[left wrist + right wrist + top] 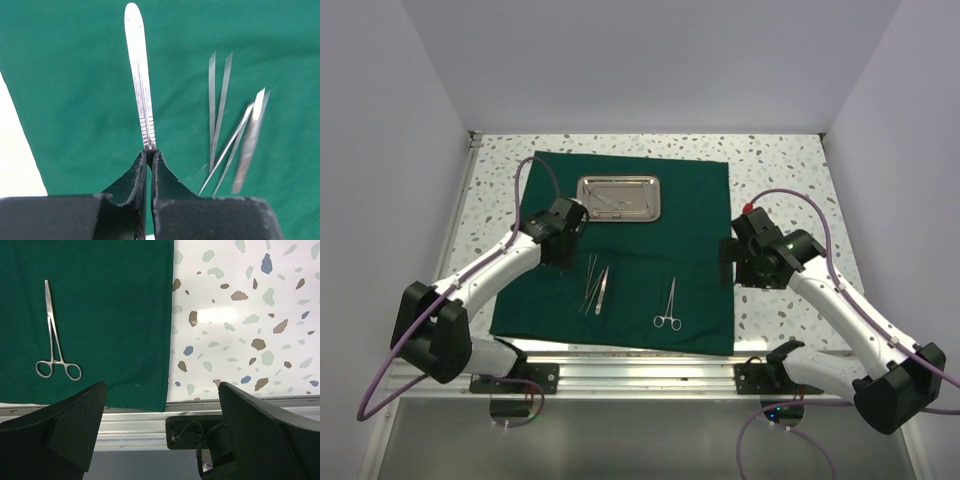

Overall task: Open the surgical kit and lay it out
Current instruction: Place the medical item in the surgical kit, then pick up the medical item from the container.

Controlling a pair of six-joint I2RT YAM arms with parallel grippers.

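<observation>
Now the left pincer [149,159] is clenched on the narrow end of the scalpel handle [139,75]. In the left wrist view the handle points to 12 o'clock over the green cloth [65,100]. We cannot tell whether the handle already touches the cloth. The tweezers [212,110] lie at 3 o'clock of it, near but apart.

From above, the steel tray [642,190] sits at 12 o'clock on the open cloth. The ring-handled forceps [53,330] lie toward 5 o'clock. The right pincer [160,415] is released and empty, over the cloth's edge and the speckled worktop [240,315].

We judge that the step in hand is to lay this handle down in the row. To do it well, we should:
- lower it flat onto bare cloth at 9 o'clock of the tweezers
- hold it parallel to them, so the row reads clearly
- leave a clear gap, so no instrument is pushed
- release only when the metal rests on the cloth (a thin handle can tip or slide if dropped)
- lift straight up afterwards, so the fingers do not drag the cloth
</observation>
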